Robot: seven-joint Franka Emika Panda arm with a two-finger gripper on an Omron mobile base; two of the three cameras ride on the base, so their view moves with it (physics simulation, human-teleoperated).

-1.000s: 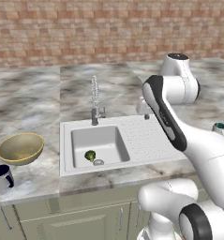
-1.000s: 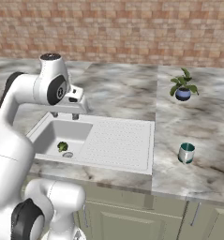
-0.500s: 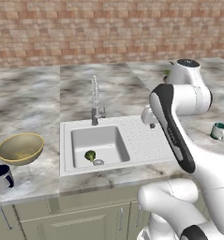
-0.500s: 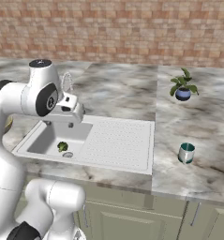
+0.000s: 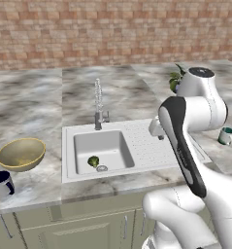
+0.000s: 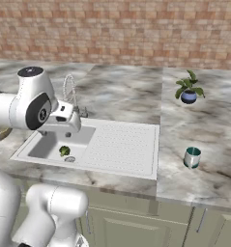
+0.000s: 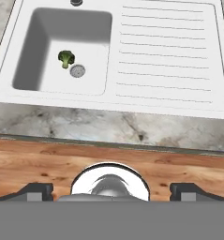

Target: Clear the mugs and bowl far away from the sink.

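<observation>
Navy-lined mug (image 5: 3, 183) sits at lower left of the left base view on the marble counter (image 5: 30, 112), just below the tan bowl (image 5: 21, 153), the two close but apart. Teal-lined mug (image 6: 192, 157) stands upright at mid right of the right base view, on the counter right of the sink's drainboard; also seen at right edge of the left base view (image 5: 226, 135), clear of the arm. Sink (image 6: 93, 146) fills the centre, basin on its left side, ribbed drainboard on the right, chrome spring faucet (image 5: 98, 104) behind the basin. Small green broccoli piece (image 7: 66, 58) lies in the basin next to the drain (image 7: 77, 71). Potted plant (image 6: 188, 88) upper right in the right base view, well apart from the teal mug. Gripper (image 7: 111, 192) hangs above the sink's front edge, fingers spread wide apart at the bottom corners of the hand view, holding nothing. Brick wall (image 5: 112, 29) across the top.
</observation>
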